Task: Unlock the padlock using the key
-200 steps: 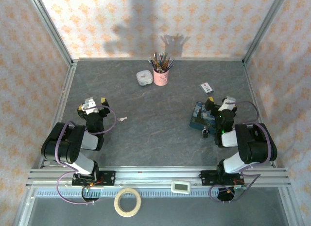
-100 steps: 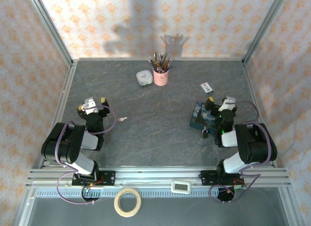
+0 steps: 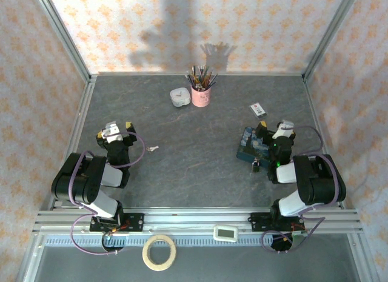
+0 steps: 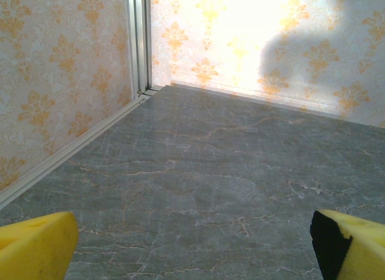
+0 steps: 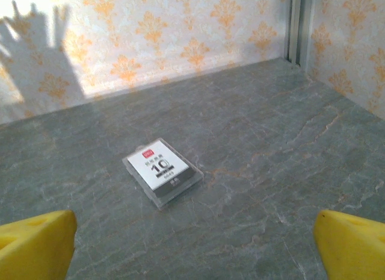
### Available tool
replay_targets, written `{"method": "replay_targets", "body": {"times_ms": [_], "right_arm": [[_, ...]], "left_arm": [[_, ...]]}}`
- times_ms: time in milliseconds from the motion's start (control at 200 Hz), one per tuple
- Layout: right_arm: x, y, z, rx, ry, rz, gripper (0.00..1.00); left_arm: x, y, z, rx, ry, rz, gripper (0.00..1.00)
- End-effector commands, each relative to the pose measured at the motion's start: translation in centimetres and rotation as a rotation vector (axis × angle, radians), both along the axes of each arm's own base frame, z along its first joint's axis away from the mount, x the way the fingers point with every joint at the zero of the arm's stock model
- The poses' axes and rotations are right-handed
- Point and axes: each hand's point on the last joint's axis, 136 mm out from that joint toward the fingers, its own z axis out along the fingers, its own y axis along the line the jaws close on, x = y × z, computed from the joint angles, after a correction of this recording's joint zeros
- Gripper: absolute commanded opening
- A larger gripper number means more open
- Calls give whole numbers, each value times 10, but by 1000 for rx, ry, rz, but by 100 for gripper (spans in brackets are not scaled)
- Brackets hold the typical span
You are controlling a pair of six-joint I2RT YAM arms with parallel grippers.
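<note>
The padlock [image 3: 256, 165], tiny and dark with a thin silvery shackle, hangs at the front of the blue tin [image 3: 250, 145] and left of my right arm. The key [image 3: 153, 149], small and pale, lies on the table right of my left arm. My left gripper [image 3: 115, 130] is held up near the left edge, a short way left of the key. It is open, with bare floor between its yellow fingertips [image 4: 36, 247]. My right gripper [image 3: 277, 130] sits beside the tin and behind the padlock. It is open too, its yellow pads [image 5: 352, 241] spread wide and holding nothing.
A white-and-black card [image 5: 162, 171] lies ahead of the right gripper, also seen from above [image 3: 258, 110]. A pink cup of brushes [image 3: 200, 95] and a white case [image 3: 178, 97] stand at the back. A tape roll [image 3: 159, 251] and a white device [image 3: 227, 233] lie below the rail.
</note>
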Motion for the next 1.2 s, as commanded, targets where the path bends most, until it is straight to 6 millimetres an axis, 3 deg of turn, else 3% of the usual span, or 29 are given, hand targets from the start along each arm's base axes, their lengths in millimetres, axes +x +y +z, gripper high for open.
{"method": "replay_targets", "body": {"times_ms": [0, 140, 145, 165, 255, 320, 455, 546, 556, 681, 791, 916, 1001, 1106, 1191], "right_arm": [[8, -2, 30, -12, -25, -27, 100], [11, -18, 57, 37, 5, -137, 100], [11, -20, 59, 45, 6, -146, 100], [11, -21, 62, 57, 11, -158, 100], [12, -23, 65, 145, 69, -192, 100], [9, -24, 56, 207, 145, -228, 100], [-5, -21, 33, 266, 302, -246, 100], [-21, -24, 15, 270, 394, -257, 100], [-23, -24, 21, 275, 380, -256, 100], [-47, -24, 9, 306, 452, -254, 100], [-64, -12, -1, 353, 501, -207, 100], [-75, 13, -26, 419, 564, -84, 100], [-77, 28, -38, 450, 591, -6, 94], [-76, 41, -39, 444, 574, 75, 89], [-75, 64, -38, 441, 574, 177, 83]], "left_arm": [[-4, 0, 21, 12, -72, 9, 99], [2, -14, 36, 78, -18, 16, 99], [4, -15, 44, 75, -38, 16, 99], [5, -17, 39, 82, 9, 9, 99], [19, -20, 59, -50, 7, 26, 99], [27, -32, 68, -190, -28, -28, 99], [41, -79, 75, -450, -56, -260, 99], [45, -105, 70, -551, -33, -364, 99], [45, -107, 69, -553, -29, -372, 99], [46, -121, 56, -603, 37, -392, 99], [46, -123, 51, -595, 60, -389, 99], [47, -122, 50, -597, 54, -384, 99], [48, -125, 52, -611, 44, -398, 99], [48, -128, 58, -619, 31, -417, 99], [45, -125, 61, -620, 20, -409, 99]]}}
